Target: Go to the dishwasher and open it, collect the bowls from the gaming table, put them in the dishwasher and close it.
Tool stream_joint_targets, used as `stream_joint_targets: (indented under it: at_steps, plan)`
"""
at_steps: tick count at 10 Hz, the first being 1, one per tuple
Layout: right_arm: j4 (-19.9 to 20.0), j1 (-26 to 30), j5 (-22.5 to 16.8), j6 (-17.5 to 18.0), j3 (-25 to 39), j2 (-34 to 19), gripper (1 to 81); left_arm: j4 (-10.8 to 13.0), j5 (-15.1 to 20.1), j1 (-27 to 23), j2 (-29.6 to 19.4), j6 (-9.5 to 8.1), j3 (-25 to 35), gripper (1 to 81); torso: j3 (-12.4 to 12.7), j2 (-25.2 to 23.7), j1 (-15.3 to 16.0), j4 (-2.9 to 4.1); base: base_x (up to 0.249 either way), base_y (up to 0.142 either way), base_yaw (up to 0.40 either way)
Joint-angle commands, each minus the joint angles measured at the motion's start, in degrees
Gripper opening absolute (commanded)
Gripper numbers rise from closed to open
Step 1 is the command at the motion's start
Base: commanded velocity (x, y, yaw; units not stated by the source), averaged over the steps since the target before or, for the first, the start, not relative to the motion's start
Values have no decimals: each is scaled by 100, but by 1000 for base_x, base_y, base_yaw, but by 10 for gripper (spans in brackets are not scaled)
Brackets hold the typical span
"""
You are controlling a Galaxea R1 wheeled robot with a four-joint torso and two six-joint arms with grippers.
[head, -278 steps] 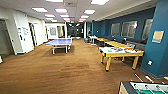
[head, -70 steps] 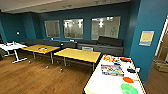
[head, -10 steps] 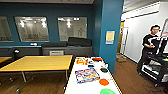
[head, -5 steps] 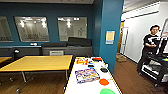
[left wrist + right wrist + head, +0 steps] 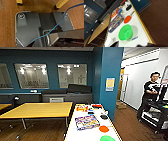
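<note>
The gaming table (image 5: pixel 81 135), long and white-topped, runs away from me at the bottom centre of the head view. On its near end sit a green bowl (image 5: pixel 107 138) and, just beyond it, an orange-red bowl (image 5: pixel 103 128). The right wrist view looks down on the same table (image 5: pixel 139 31), with the green bowl (image 5: pixel 125 32) upright and close and the orange-red bowl (image 5: pixel 127 19) past it. Colourful board-game boxes (image 5: pixel 87 121) lie along the middle of the table. The dishwasher is out of view.
A yellow-topped table (image 5: pixel 37 109) stands to the left, close beside the white one. A blue pillar (image 5: pixel 110 79) rises behind the table's far end. At the right a person (image 5: pixel 150 94) stands by a dark cart (image 5: pixel 157 113) on the wooden floor. Dark sofas (image 5: pixel 67 94) line the back wall.
Since the oldest frames the camera has travelled across the room up to the white table. Over the last second nothing has visibly changed.
</note>
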Motion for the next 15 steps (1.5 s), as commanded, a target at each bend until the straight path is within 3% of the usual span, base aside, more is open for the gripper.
stream_joint_targets:
  at_steps: [1,4,8,11,15]
  plan:
    - [696,1384,-1234,33,-349,-379,811,-101,236,-268,-40,-28,31,811,0,0,0,0,0,0,0]
    - [704,1533,-1322,33,-506,-274,811,-110,236,-268,-31,-28,31,811,0,2,0,0,0,0,0]
    - [704,2526,-2507,42,-840,58,811,-118,254,-268,-57,-28,31,811,0,2,0,0,0,0,0]
    - [704,2588,-2570,121,-1288,534,811,-127,254,-268,-57,-28,31,811,-261,0,0,0,0,0,0]
    - [713,2606,-2570,121,-1685,894,811,-197,263,-268,-84,-28,31,811,-983,2,2,0,0,0,0]
